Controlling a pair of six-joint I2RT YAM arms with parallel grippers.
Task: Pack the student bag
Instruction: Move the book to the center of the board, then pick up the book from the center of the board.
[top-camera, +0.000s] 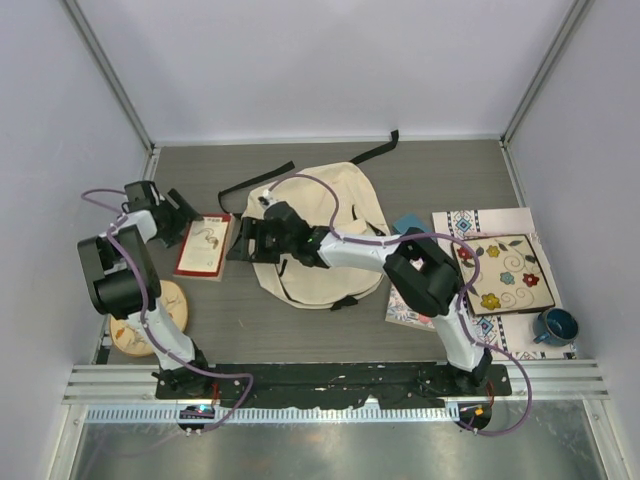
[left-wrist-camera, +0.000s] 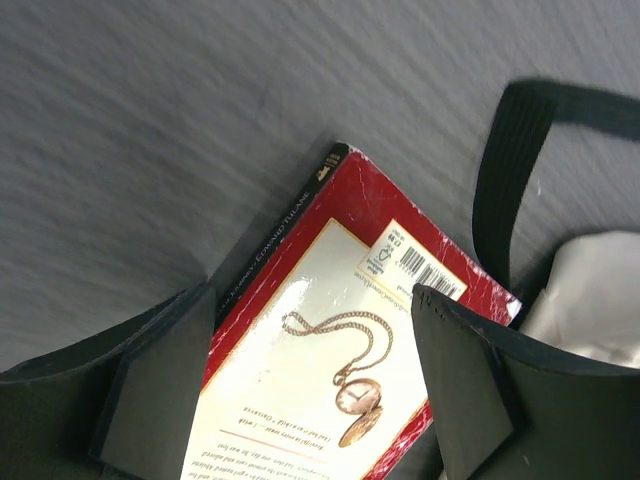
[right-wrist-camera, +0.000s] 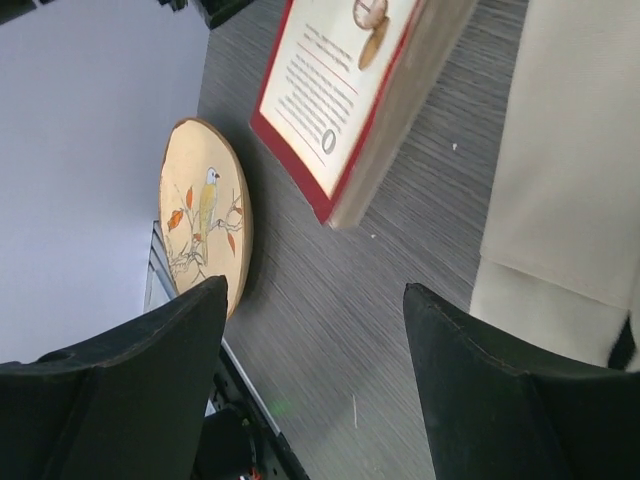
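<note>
Table (top-camera: 450, 170): backpack (top-camera: 340, 195), book (top-camera: 205, 245), placemat (top-camera: 452, 217)

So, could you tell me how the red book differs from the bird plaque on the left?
The red book is rectangular; the bird plaque is round. The book has a red border around a pocket-watch picture; the plaque is tan wood with a painted bird. The book lies beside the student bag; the plaque sits nearer the arm bases. Both lie flat on the table.
</note>
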